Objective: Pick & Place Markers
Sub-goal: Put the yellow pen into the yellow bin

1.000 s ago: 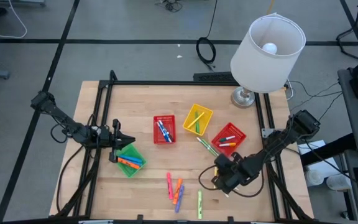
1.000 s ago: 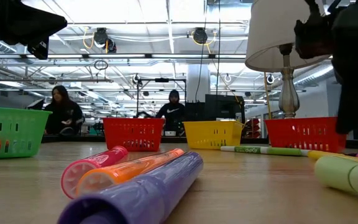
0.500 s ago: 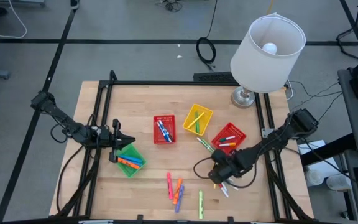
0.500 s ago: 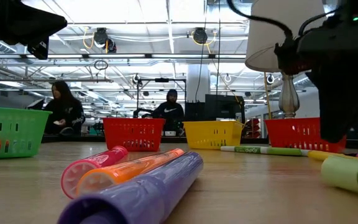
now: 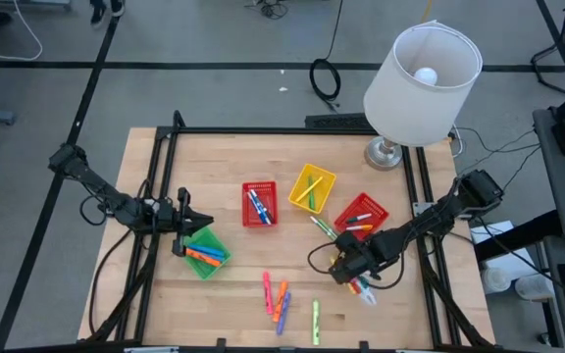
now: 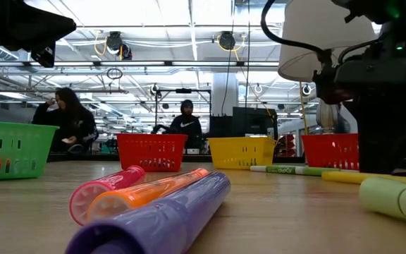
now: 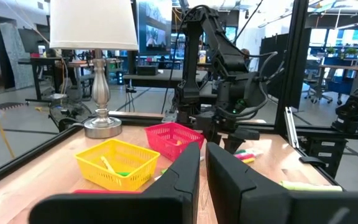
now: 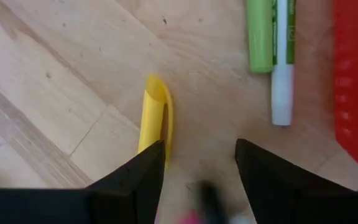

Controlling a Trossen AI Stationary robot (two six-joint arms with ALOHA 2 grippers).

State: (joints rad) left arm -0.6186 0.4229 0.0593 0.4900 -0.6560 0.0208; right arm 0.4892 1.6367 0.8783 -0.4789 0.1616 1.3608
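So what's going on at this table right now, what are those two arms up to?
The robot is sorting markers into small baskets. The right gripper hangs low over the table near the red basket, fingers open and holding nothing, with a yellow marker on the wood beside one finger. The left gripper waits by the green basket. Four markers still lie loose near the front edge, and a green and white one lies between the baskets.

You see the yellow marker (image 8: 153,121) partly hidden behind a right-gripper finger (image 8: 129,180) | red basket (image 8: 357,81) cut off at the edge | pink blur below, unidentifiable
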